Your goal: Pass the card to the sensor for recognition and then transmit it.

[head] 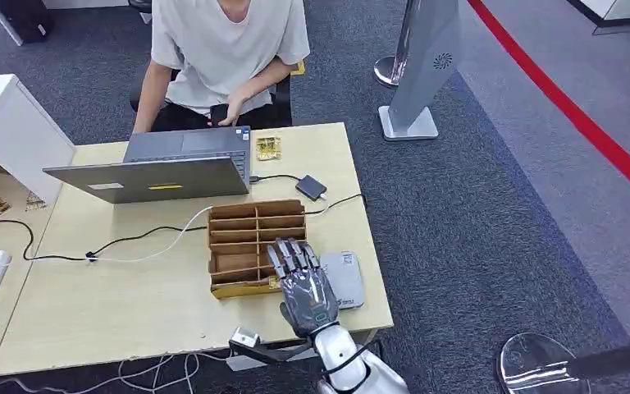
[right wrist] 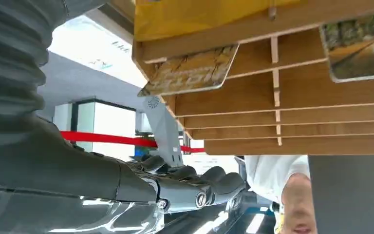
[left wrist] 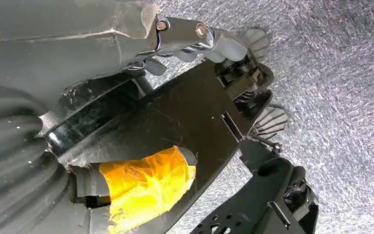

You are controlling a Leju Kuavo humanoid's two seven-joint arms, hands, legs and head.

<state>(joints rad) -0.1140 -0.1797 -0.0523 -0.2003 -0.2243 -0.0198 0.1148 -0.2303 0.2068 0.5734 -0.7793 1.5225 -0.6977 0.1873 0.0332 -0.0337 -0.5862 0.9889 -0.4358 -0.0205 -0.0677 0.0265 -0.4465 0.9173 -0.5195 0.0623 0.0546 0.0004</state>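
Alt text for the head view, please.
The robot's right hand, fingers extended and holding nothing, hovers over the near end of a wooden slotted card rack on a light desk. Behind it a laptop and a seated person.

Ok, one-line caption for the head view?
Right hand hovers open over the wooden card rack beside the grey sensor pad, opposite a seated person behind a laptop.

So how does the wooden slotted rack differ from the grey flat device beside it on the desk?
The wooden slotted rack is brown and split by dividers into open compartments; the grey flat device is a smooth, closed slab. The rack is clearly larger than the device. The right hand hovers over the rack's near right corner, while the device lies just beside that hand, its left edge partly covered. Both rest flat on the desk, near its right edge.
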